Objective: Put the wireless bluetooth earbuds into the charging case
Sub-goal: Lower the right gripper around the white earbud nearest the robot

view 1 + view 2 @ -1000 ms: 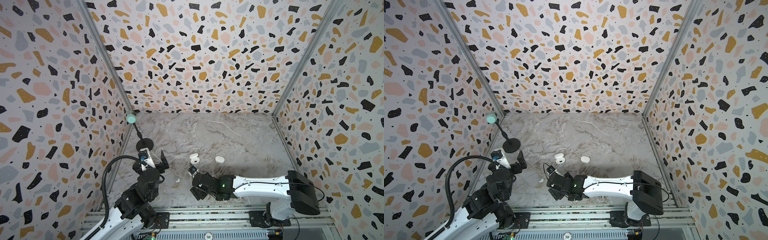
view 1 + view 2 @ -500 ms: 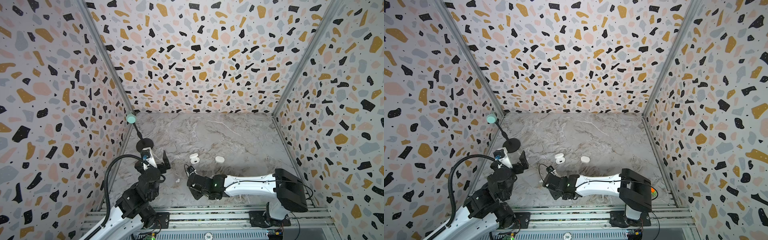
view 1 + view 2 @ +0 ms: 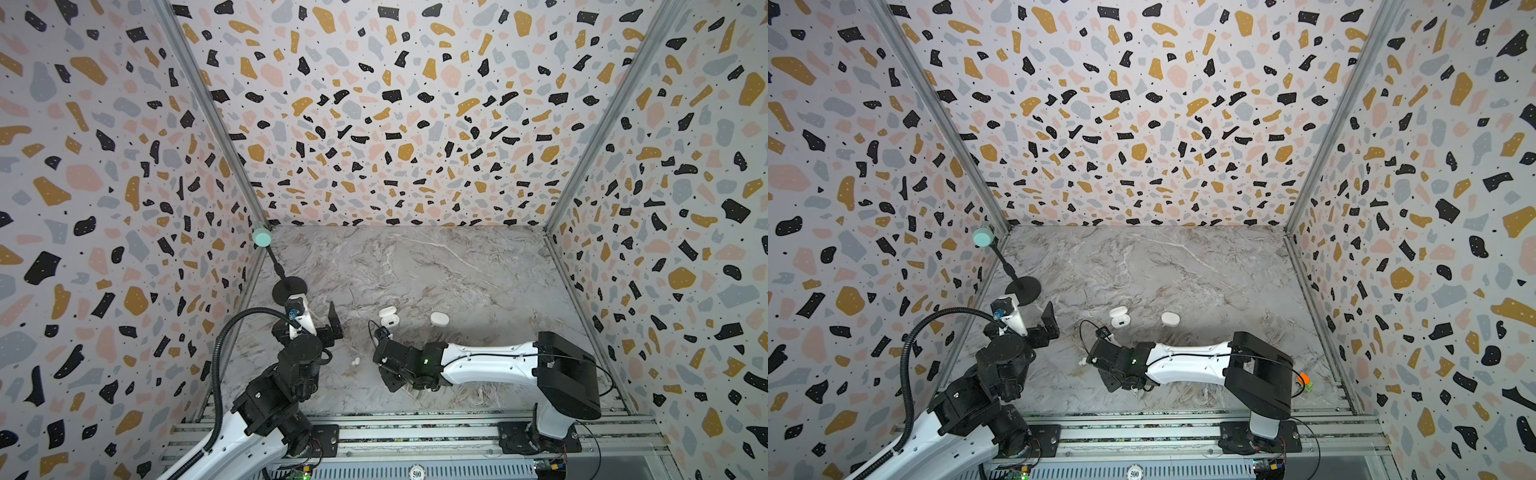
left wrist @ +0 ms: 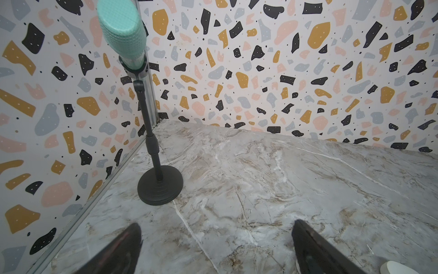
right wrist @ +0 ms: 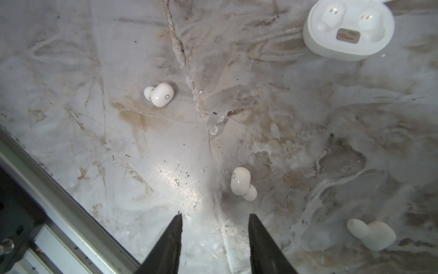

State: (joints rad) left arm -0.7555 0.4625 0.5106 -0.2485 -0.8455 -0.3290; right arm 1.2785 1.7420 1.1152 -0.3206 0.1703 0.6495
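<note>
Right arm: low, stretched leftward over the grey marbled tabletop, wrist tipped down.
Right gripper: black fingers partly parted, gripping nothing.
Small white bean-shaped plastic earbuds: I count three loose on the table, the nearest just past the fingertips.
White oval plastic charging case: open, both sockets bare, farther off.
Left arm: folded; left gripper spread wide, empty, facing a black microphone stand.

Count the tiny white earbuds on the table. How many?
3 loose on the marble: nearest earbud just ahead of the right gripper, farther earbud beyond it, third earbud off to one side. Others may be hidden.
</note>
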